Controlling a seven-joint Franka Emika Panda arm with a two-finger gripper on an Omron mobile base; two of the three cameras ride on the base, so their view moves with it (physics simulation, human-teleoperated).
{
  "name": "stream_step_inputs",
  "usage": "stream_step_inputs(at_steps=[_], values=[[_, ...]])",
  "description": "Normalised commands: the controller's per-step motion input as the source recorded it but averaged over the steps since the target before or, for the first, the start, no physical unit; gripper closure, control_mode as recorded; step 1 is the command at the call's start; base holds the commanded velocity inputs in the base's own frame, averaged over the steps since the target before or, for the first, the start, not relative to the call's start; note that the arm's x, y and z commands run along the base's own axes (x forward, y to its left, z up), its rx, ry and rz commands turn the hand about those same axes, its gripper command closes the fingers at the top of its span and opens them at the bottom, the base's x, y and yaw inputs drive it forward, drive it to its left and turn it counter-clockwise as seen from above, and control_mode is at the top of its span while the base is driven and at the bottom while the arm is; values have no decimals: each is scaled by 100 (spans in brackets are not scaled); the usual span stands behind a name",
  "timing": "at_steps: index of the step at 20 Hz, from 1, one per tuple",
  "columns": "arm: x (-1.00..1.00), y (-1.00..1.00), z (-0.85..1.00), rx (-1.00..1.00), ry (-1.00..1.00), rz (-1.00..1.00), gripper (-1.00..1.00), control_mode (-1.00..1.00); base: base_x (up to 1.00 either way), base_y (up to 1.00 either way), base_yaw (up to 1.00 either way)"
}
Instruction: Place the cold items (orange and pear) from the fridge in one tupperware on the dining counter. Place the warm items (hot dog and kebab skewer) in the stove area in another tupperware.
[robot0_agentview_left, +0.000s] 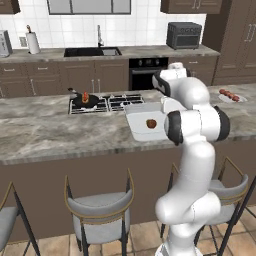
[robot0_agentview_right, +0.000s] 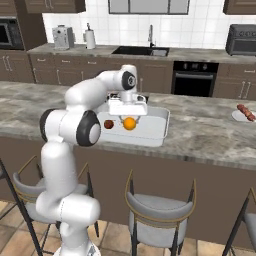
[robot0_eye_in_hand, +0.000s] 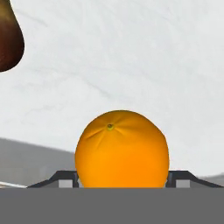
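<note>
One orange (robot0_eye_in_hand: 121, 148) sits clamped in the pincer (robot0_agentview_right: 130, 121), over the tupperware (robot0_agentview_right: 159, 131).

A rendered home kitchen: a long marble counter (robot0_agentview_left: 45, 130) with a built-in gas cooktop (robot0_agentview_left: 107, 102) and bar stools (robot0_agentview_left: 100, 210) along its near edge, and behind it brown cabinets (robot0_agentview_left: 45, 80), a sink (robot0_agentview_left: 92, 51), a wall oven (robot0_agentview_left: 148, 70), a toaster oven (robot0_agentview_left: 183, 35) and white tiles.
</note>
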Motion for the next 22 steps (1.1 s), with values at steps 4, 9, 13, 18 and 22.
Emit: stream_step_inputs(at_steps=[4,9,13,18,22], values=[[44,-11,-38,0,0,13,100,-100,0,0,0],[37,-9,-37,0,0,14,100,-100,0,0,0],[17,-2,-31,9,-5,15,100,-100,0,0,0],[1,0,-33,10,-27,19,100,-100,0,0,0],[0,0,-34,6,-23,14,-100,-100,0,0,0]])
